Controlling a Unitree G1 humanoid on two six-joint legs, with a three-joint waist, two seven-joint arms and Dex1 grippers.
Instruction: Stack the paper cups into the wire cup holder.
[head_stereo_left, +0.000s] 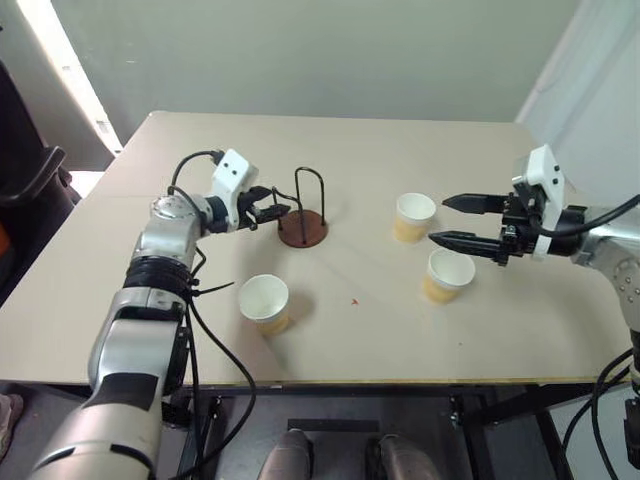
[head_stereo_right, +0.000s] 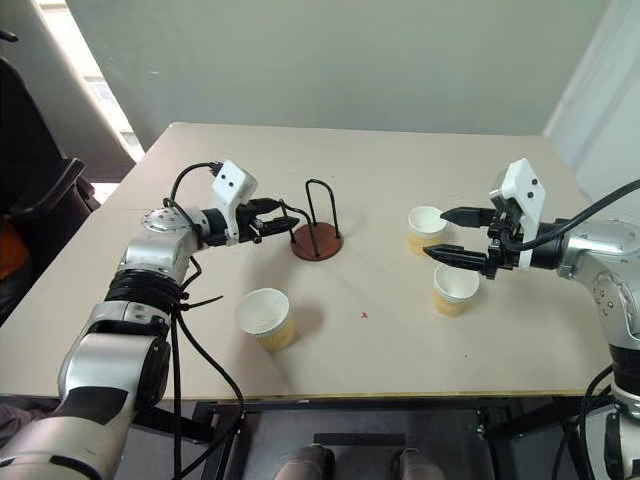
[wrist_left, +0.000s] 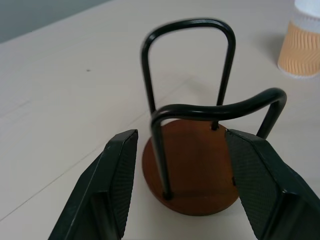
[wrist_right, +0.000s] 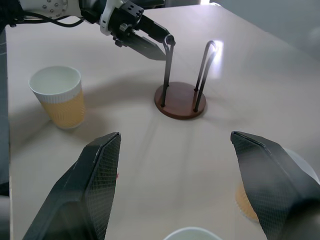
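I see a pale beige tabletop with a matte, plain surface; a faint seam line runs across it on the left side and a tiny red speck lies near the middle. Behind the tabletop stands a flat grey-green wall. A bright strip of light runs diagonally at the far left, and a pale panel closes the right corner. I can read no brand, label or writing on any item.

The wire cup holder stands upright left of centre on the tabletop — brown disc base, two black wire loops, nothing in it. Three paper cups stand upright and separate:
- near-left cup, toward the front edge, well apart from the holder;
- far-right cup, right of the holder;
- near-right cup, just in front of the far-right one.

Left pincer: fingers apart, gripping nothing, pointed at the holder just beside its near loop. In the left wrist view the two black fingers flank the holder's base; I cannot tell whether they touch the wire.

Right pincer: fingers spread wide, empty — it hovers near the two right-hand cups, one finger short of the far-right cup's side and the other over the near-right cup's rim.
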